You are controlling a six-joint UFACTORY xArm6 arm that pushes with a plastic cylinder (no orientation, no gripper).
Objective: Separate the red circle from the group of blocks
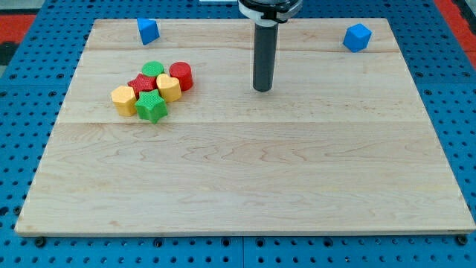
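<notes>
approach step: my tip (262, 89) well right of red circle (181, 75) on cluster's right edge; next needs getting behind it. no claw, nothing held.

Premises: a robotics laboratory or test bench, not a domestic or retail setting. Evidence follows. A pale wooden tabletop (245, 179), made of joined planks, lies on a blue perforated base plate (22, 89) with a regular grid of mounting holes, visible on all sides of the frame. A red surface (454, 11) shows at the upper right corner. A dark cylindrical rod descends from a machine mount at the top centre, my tip (262, 89) meeting the tabletop. Small moulded coloured blocks, such as a blue one (358, 37) at upper right, serve as test pieces.
</notes>
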